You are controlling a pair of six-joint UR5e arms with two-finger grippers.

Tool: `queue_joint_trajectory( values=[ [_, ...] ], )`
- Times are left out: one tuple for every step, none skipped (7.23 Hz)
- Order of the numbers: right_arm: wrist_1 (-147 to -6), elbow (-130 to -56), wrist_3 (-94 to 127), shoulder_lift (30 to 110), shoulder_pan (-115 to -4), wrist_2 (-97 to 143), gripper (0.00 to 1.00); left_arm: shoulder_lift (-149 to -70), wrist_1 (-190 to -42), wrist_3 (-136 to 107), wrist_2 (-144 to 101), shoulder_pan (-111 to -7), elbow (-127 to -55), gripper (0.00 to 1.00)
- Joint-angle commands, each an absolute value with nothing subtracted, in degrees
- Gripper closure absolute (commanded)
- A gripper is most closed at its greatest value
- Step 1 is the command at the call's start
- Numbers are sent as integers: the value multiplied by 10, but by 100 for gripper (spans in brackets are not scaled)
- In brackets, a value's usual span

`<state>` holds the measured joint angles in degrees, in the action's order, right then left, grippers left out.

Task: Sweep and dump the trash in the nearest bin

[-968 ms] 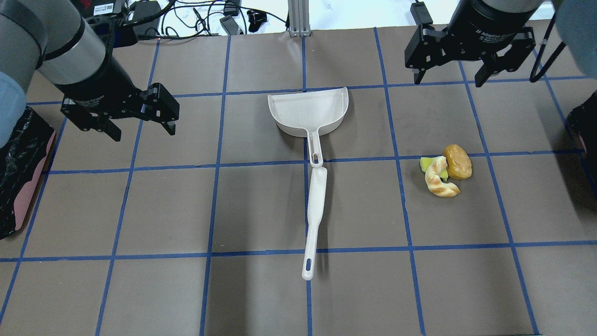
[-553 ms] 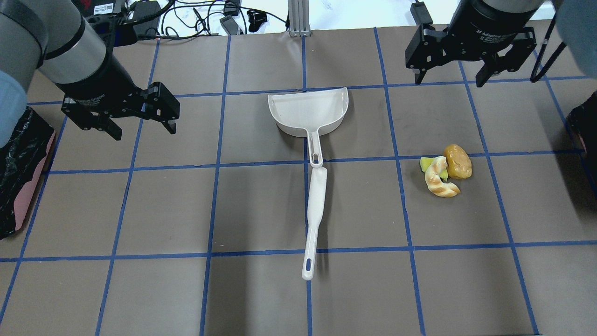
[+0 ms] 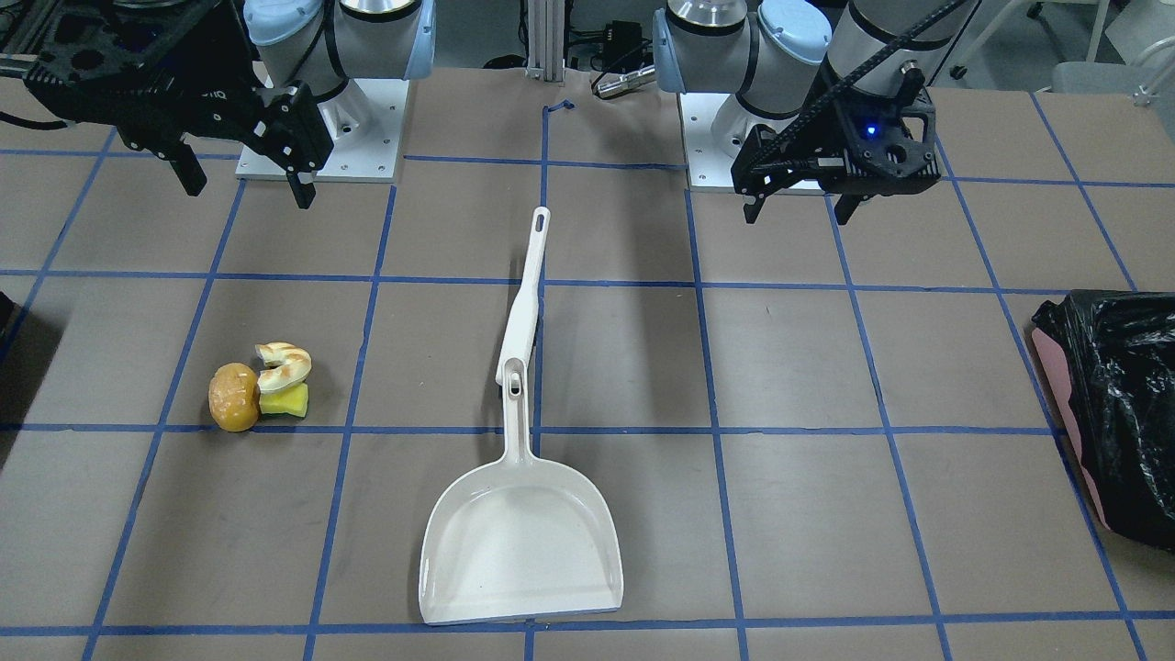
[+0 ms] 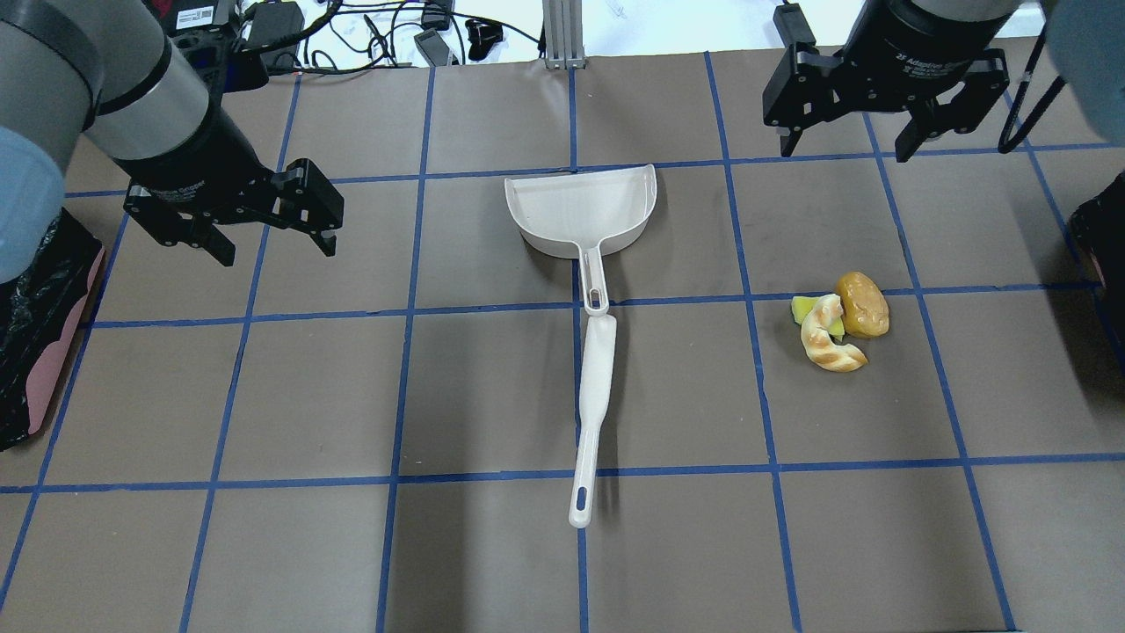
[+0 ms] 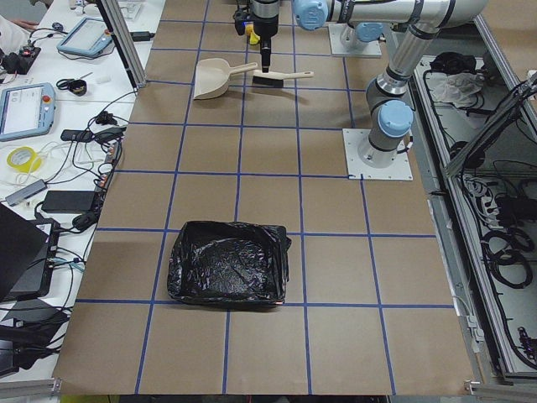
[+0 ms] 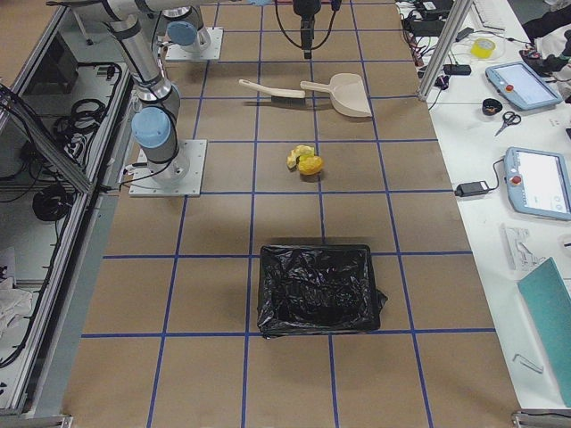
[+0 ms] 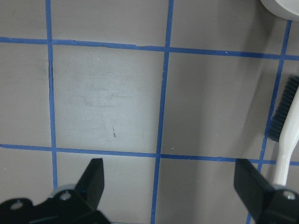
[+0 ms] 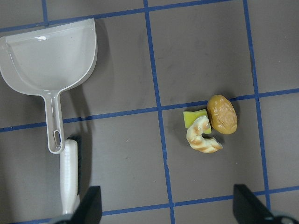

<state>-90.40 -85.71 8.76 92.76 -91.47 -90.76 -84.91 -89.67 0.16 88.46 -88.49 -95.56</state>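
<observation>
The trash lies in one small pile on the table's right half: an orange-brown bun, a glazed ring pastry and a yellow-green block, also in the right wrist view as bun and pastry. A white dustpan and a white-handled brush lie end to end at the centre. My left gripper hovers open over bare table left of the dustpan. My right gripper hangs open at the far right, beyond the pile. Neither holds anything.
A bin lined with a black bag stands at the left table edge, seen also in the front-facing view. Another black-bagged bin stands past the pile on the right side. Cables and devices lie beyond the far edge.
My left gripper has drifted slightly right, toward the dustpan, still open. The right gripper has barely shifted. Trash, dustpan and brush lie as before.
</observation>
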Motion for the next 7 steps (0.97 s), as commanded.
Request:
queue_joint_trajectory(
  values=[
    [-892, -859, 90, 928, -915, -911, 0, -858, -898, 7, 849, -884, -955, 0],
    [-879, -859, 93, 925, -915, -907, 0, -862, -894, 7, 852, -884, -955, 0],
    [-879, -859, 91, 919, -915, -902, 0, -862, -893, 7, 856, -886, -955, 0],
    [-882, -854, 90, 894, -916, -877, 0, -860, -894, 6, 857, -886, -955, 0],
    [-914, -854, 90, 857, -915, -826, 0, -858, -895, 7, 858, -886, -956, 0],
    [-969, -854, 84, 806, -916, -832, 0, -847, -898, 7, 859, -886, -957, 0],
    [-972, -837, 82, 768, -918, -845, 0, -846, -902, 7, 860, -887, -958, 0]
  ],
)
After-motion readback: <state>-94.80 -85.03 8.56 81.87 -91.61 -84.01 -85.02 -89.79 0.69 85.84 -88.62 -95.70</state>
